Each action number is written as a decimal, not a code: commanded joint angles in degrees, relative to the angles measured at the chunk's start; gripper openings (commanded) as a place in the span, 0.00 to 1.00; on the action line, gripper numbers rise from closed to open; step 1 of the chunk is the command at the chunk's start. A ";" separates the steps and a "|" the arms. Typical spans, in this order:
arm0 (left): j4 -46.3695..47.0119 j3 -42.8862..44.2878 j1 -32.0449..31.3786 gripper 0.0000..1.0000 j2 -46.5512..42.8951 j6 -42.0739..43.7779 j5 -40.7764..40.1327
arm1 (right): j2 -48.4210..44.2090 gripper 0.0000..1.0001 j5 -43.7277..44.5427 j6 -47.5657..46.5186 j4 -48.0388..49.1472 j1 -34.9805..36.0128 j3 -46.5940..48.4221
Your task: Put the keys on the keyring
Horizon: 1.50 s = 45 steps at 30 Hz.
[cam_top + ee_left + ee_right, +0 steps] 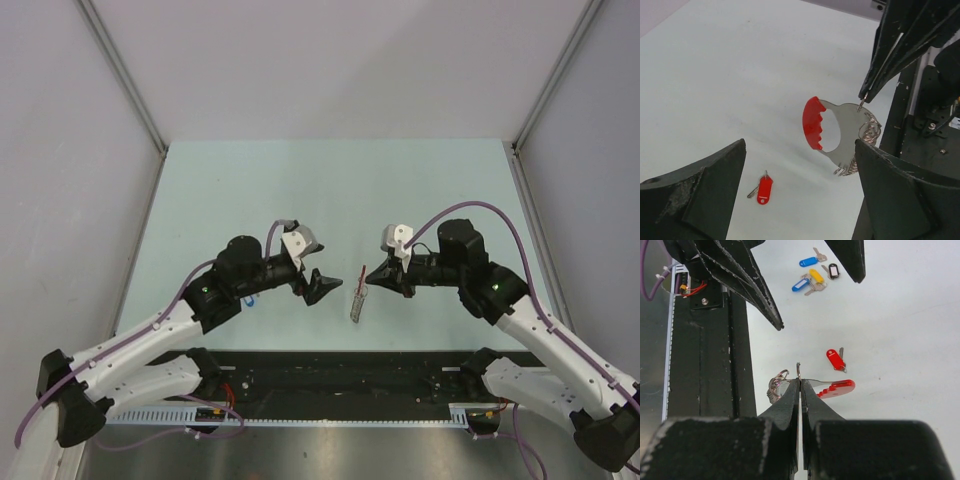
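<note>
The right claw (799, 381) is clenched on the keyring, a flat grey metal loop with one bright red curved band (846, 125). It pinches the loop by its thin upper edge and holds it above the pale green table (300, 190), near the middle. At the end of the loop closest to this claw hangs a bunch of coiled wire rings. I think no key is on them yet, but the coils are too tangled to be sure.

The left claw (322, 284) stands just left of the keyring with its jaws released wide, grasping nothing.

On the table under and a little left of the loop lies a small silvery key with a red plastic head (836, 359). Further left lie two blue-headed keys (801, 285), a yellow one (816, 275) and a black one (833, 271), close together.

To my judgement the step in hand is passing the keyring from the right claw to the left. The left claw must move right to the keyring and close on it, so that the right claw can let go.

There is no container here; all keys lie on the bare table.
</note>
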 commanded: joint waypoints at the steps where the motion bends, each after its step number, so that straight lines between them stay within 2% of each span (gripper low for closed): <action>1: 2.02 1.87 0.35 0.94 -1.49 4.63 7.66 | 0.36 0.00 -3.03 -0.85 4.51 0.73 2.13; 8: 2.11 3.98 0.35 0.92 0.00 5.51 11.01 | 1.33 0.00 -4.08 -0.50 8.37 1.26 2.05; 16: 4.56 6.09 0.35 0.72 2.90 4.81 16.55 | 2.82 0.00 -5.05 -0.41 12.86 1.26 2.13; 25: 1.58 7.24 0.35 0.58 1.50 11.31 15.76 | 3.79 0.00 -6.02 0.12 18.04 1.26 2.13; 32: 4.56 5.83 1.58 0.42 0.27 10.87 16.46 | 5.64 0.00 -8.13 -0.06 20.51 1.44 2.05; 38: 4.39 5.04 2.81 0.34 0.44 10.00 18.04 | 6.08 0.00 -9.01 0.12 23.40 1.70 2.05; 45: 2.37 5.92 2.81 0.32 1.85 10.17 19.80 | 6.43 0.00 -9.18 0.21 23.94 2.14 2.13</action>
